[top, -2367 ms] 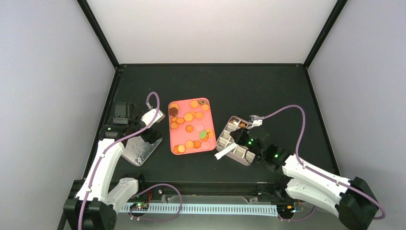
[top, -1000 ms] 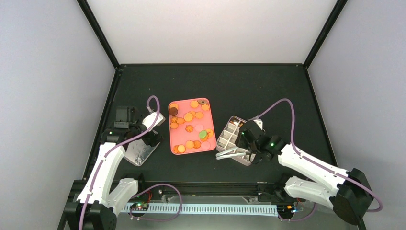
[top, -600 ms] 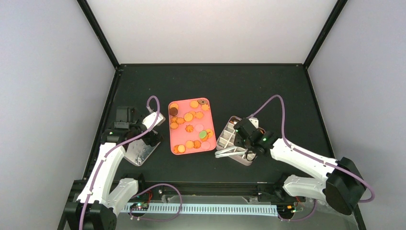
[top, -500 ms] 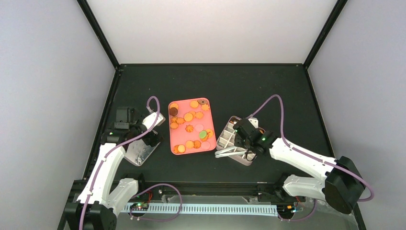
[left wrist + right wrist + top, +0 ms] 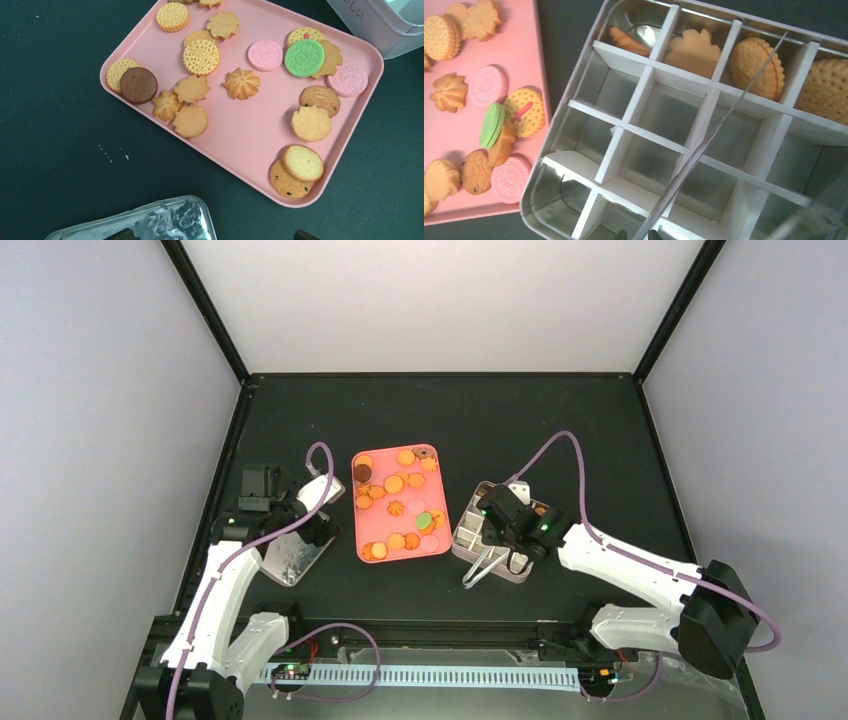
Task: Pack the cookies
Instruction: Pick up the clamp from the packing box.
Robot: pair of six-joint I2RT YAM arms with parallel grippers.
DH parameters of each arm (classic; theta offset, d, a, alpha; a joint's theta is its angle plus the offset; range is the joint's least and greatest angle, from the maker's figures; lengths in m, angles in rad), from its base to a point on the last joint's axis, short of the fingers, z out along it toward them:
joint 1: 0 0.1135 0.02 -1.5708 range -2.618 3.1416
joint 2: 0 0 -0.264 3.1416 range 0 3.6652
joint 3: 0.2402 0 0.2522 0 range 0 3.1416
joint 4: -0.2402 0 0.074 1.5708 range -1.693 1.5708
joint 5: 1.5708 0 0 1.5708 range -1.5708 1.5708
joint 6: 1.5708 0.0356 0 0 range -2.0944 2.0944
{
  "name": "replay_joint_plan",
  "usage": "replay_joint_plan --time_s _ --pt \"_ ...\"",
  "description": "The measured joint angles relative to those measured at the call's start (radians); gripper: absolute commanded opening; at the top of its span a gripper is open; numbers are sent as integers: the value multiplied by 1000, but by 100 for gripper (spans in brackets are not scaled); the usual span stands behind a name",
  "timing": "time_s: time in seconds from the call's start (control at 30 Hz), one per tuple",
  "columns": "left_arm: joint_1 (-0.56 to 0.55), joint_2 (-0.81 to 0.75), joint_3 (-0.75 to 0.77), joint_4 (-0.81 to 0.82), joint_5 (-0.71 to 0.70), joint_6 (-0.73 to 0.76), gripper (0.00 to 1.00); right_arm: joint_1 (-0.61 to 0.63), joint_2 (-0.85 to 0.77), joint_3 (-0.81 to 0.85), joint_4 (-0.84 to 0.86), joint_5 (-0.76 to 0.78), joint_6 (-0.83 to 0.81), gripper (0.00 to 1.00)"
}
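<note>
From above: cookies (image 5: 397, 483) scattered over a pink tray (image 5: 385, 527) mid-desk, mostly orange and gold. Just right of it, a partitioned tin (image 5: 468, 537); over its near edge, right hand (image 5: 503, 545) pinched narrow on metal tongs (image 5: 478, 568). Left hand (image 5: 305, 525) above a lid (image 5: 288, 560) near the desk's left edge.

Left wrist: round sandwich, flower and swirl shapes, two pink, one green, one dark brown; fingertips (image 5: 300, 234) set wide, gripping nothing.

Right wrist: four golden ones along one edge row of the tin.
</note>
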Motion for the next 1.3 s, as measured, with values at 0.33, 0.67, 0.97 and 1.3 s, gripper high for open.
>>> replay_joint_plan --time_s 0.33,0.67,0.97,1.3 --pt "0 -2 0 0 -2 0 83 45 8 16 -10 24 -2 2" --pt "0 -2 0 0 -9 0 83 80 98 21 -24 42 -11 30" --pt "0 -2 -4 1 -16 0 83 104 118 40 -52 77 -9 1" --pt "0 -2 -4 2 -16 0 83 171 130 95 -96 140 -24 1"
